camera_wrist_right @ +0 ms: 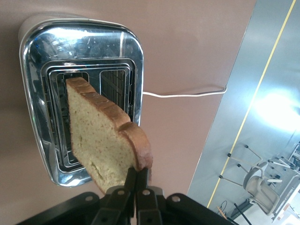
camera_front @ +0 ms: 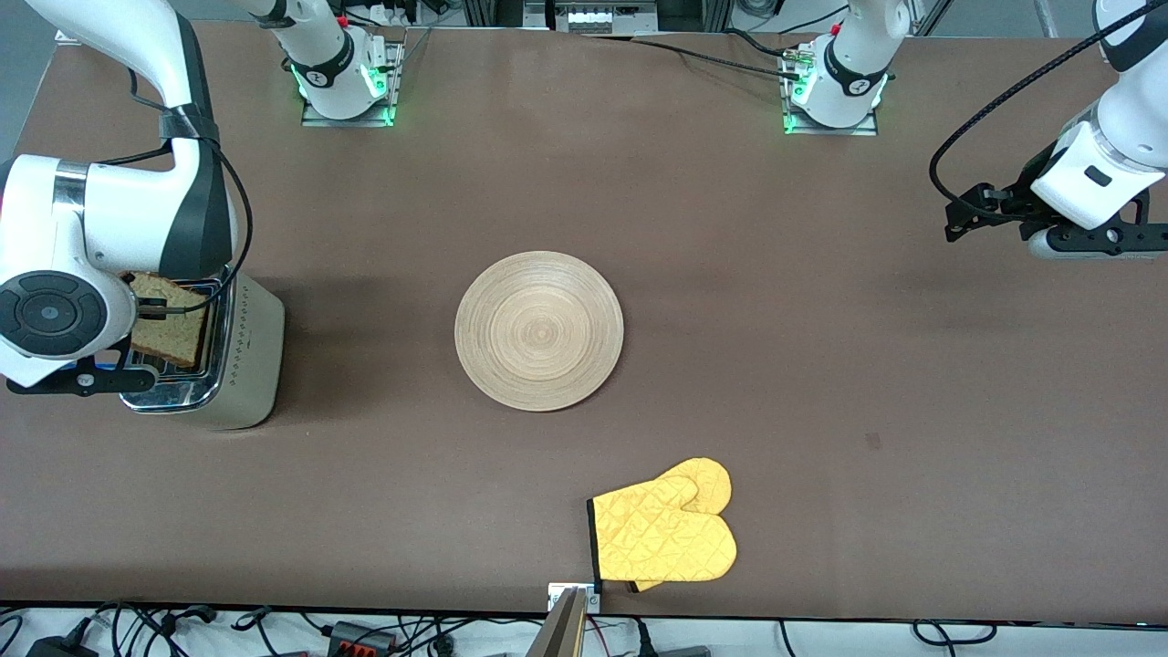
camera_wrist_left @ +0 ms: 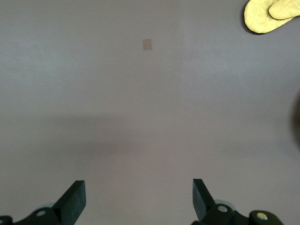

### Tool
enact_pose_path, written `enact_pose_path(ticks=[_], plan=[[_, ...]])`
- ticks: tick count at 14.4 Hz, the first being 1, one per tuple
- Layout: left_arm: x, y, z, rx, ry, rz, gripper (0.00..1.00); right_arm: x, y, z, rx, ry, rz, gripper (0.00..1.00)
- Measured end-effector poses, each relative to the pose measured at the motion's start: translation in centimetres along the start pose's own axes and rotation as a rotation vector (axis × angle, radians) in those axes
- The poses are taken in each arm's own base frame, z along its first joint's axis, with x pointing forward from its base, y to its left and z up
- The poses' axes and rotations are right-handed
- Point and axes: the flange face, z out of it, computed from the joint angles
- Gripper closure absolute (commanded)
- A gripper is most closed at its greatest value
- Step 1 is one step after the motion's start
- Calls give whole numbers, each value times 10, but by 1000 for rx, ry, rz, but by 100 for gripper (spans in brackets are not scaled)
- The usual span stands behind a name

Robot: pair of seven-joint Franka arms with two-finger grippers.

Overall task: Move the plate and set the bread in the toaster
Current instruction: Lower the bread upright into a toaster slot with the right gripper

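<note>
Two yellow oven mitts [camera_front: 664, 534] lie on the counter [camera_front: 821, 365], nearer the front camera than the plate [camera_front: 539, 330] at centre. Right wrist view alone shows the white cord [camera_wrist_right: 183, 93]. Right gripper [camera_wrist_right: 136, 180] pinches the bread [camera_wrist_right: 105, 140] over the toaster [camera_front: 246, 351] slots. Left gripper [camera_wrist_left: 138, 199] waits wide apart, holding nothing, over bare counter at its end.
</note>
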Motion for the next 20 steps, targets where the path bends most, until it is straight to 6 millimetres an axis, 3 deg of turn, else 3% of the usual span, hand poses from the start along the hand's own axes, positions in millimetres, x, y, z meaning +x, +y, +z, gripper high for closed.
enact_pose_path(ticks=[12,13,14,15,16,20], plan=[[0,0,-1,0,1,-2,0,7,-22,15,-9,-5,-93,100],[0,0,-1,0,1,-3,0,9,-26,19,-10,-1,-98,88],[0,0,-1,0,1,-3,0,12,-29,23,-12,0,-104,58],[0,0,-1,0,1,-3,0,15,-32,27,-15,-1,-109,17],[0,0,-1,0,1,-4,0,17,-35,31,-17,-4,-112,0],[0,0,-1,0,1,-5,0,17,-35,25,-14,8,-110,0]])
